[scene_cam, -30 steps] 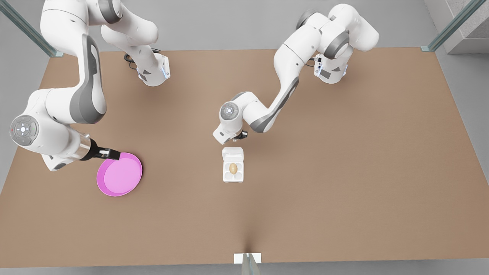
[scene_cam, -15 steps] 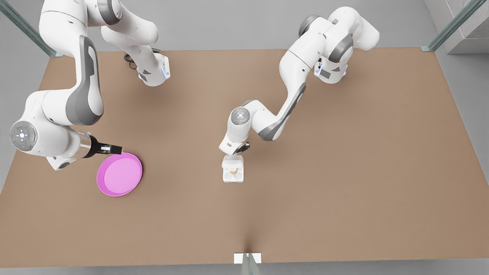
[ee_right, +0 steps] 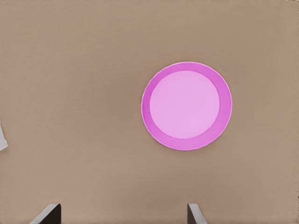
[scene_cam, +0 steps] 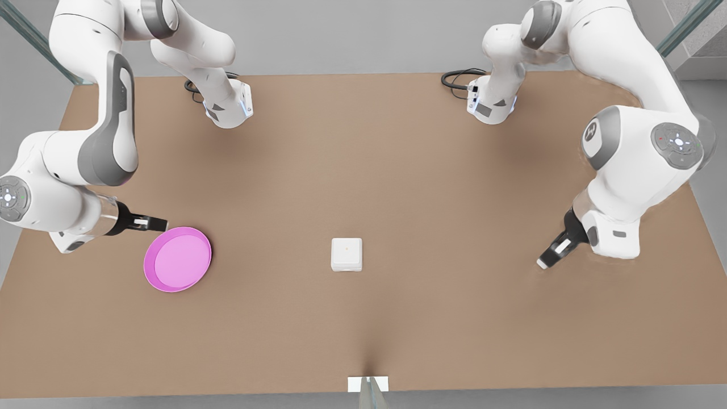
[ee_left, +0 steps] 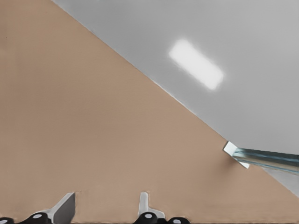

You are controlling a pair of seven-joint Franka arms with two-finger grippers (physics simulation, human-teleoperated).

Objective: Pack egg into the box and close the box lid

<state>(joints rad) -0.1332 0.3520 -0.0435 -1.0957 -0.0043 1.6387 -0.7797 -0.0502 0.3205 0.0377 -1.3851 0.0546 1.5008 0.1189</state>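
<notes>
The white box (scene_cam: pixel 346 254) sits shut at the table's middle, its lid (scene_cam: pixel 347 246) lying flat on top with a tiny yellowish dot at its centre. The egg is hidden. My left gripper (scene_cam: pixel 543 264) hangs high over bare table at the front view's right, far from the box; in the left wrist view this gripper (ee_left: pixel 105 211) is open with nothing between its fingers. My right gripper (scene_cam: pixel 162 224) waits at the front view's left, just beside the pink plate's rim. It (ee_right: pixel 121 213) is wide open and empty.
The round pink plate (scene_cam: pixel 177 259) lies empty left of the box in the front view, also seen as a plate (ee_right: pixel 186 105) from the right wrist. Both arm bases (scene_cam: pixel 227 108) stand at the table's far edge. A small white bracket (scene_cam: pixel 368 384) sits at the near edge.
The lid, open a second ago with the egg showing in a cup, is now shut. The left arm, then at the box, has swung far right. The right arm drew slightly left.
</notes>
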